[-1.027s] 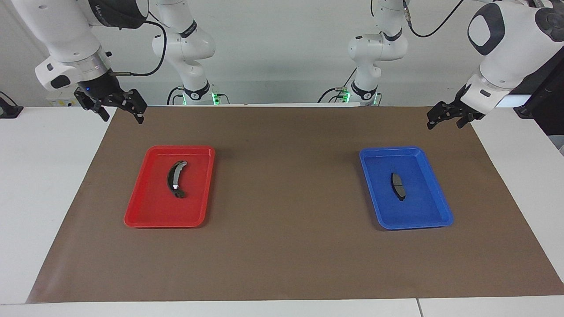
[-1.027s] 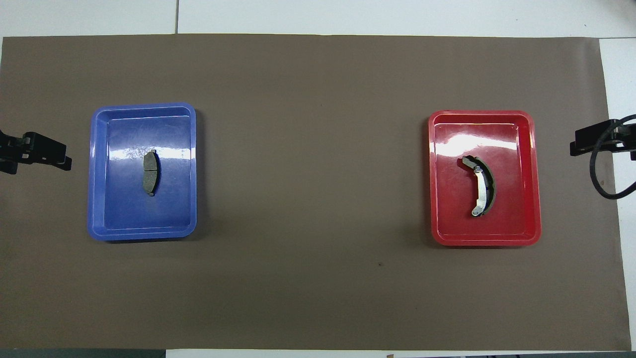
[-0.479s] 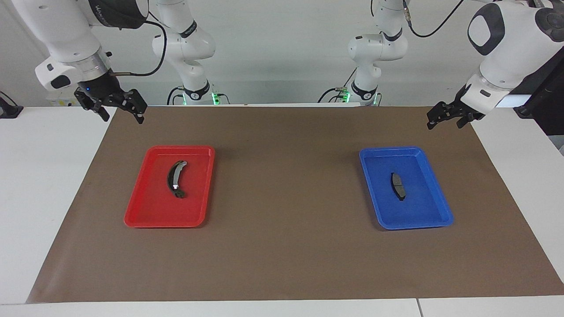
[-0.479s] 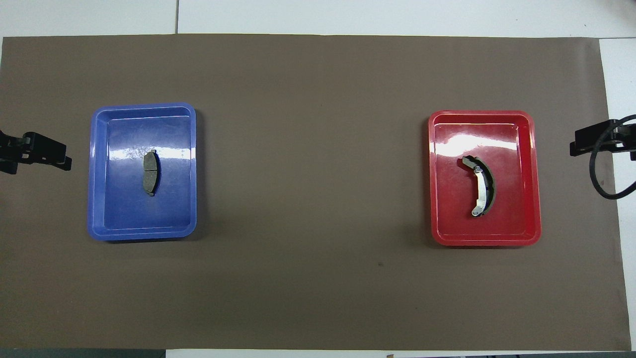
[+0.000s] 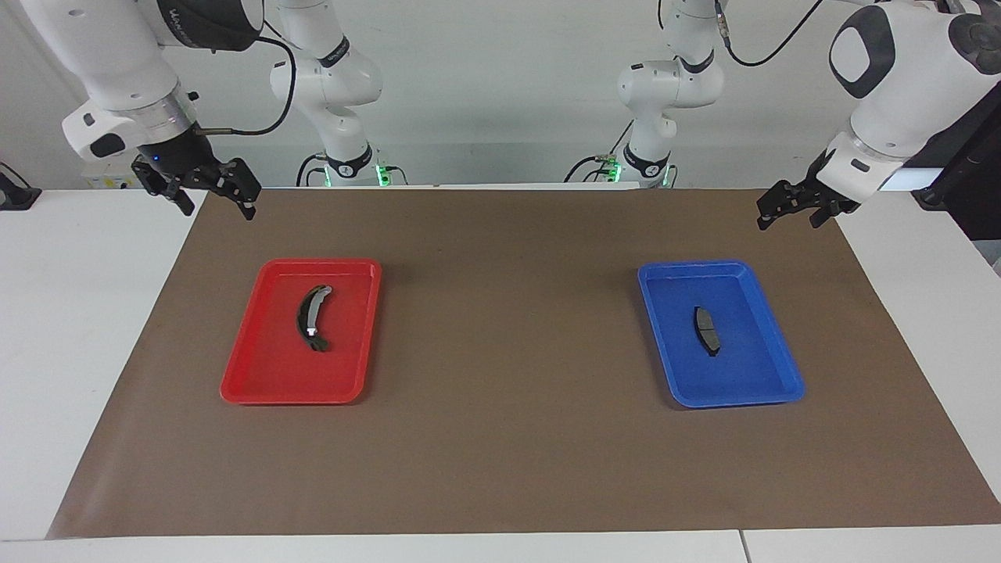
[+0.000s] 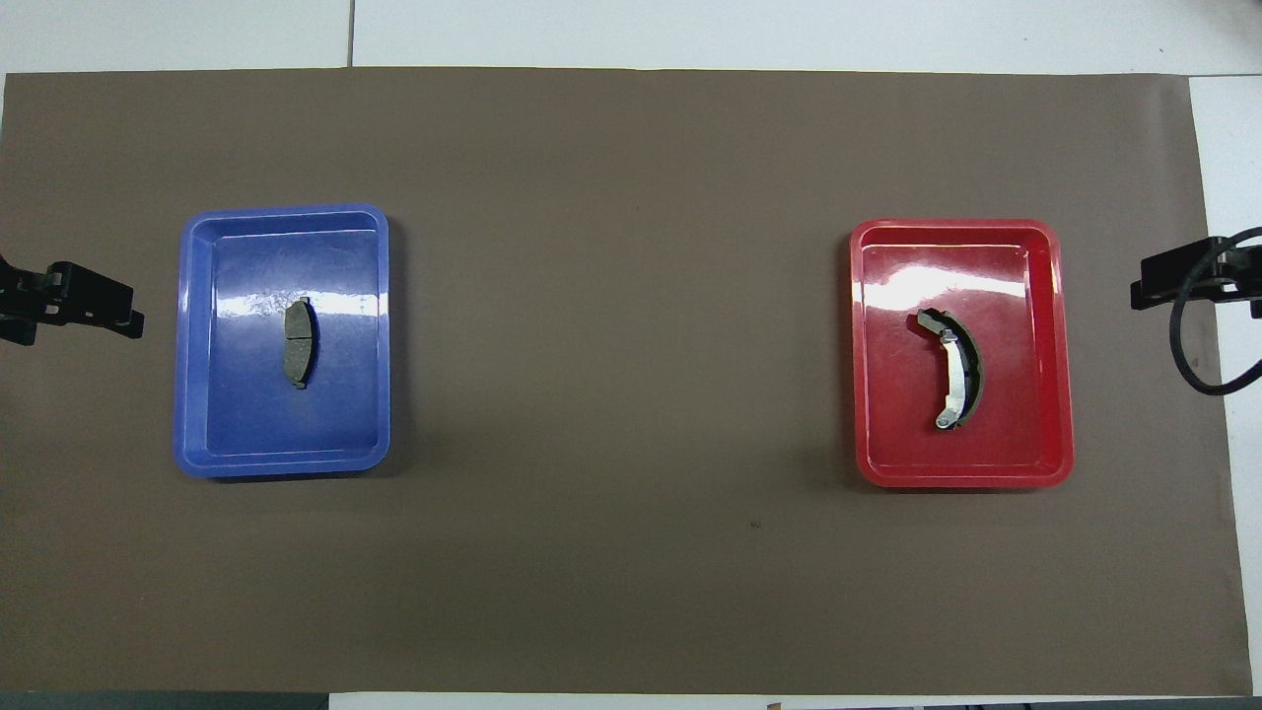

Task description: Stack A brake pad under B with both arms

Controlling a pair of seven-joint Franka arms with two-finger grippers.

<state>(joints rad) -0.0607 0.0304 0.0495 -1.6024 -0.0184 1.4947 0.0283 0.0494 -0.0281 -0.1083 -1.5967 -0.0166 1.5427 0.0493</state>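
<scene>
So far nothing is stacked. A brake pad (image 5: 706, 329) lies flat in the blue tray (image 5: 770, 391), toward the left arm's end of the bench; B (image 5: 311, 317) lies in the red tray (image 5: 250, 391), toward the right arm's end. On a clock face laid on the overhead view, A is at about nine o'clock and B at three.

Both tools are open and empty. The left tool (image 5: 794, 209) hangs over the mat's (image 5: 508, 453) edge near the blue tray, and the right tool (image 5: 211, 191) hangs over the mat's opposite edge near the red tray.

I think the thin pads can slip from the fingers, or a finger can catch a tray wall. Curved B may also rock on the shorter A. Nothing stands between the trays.
</scene>
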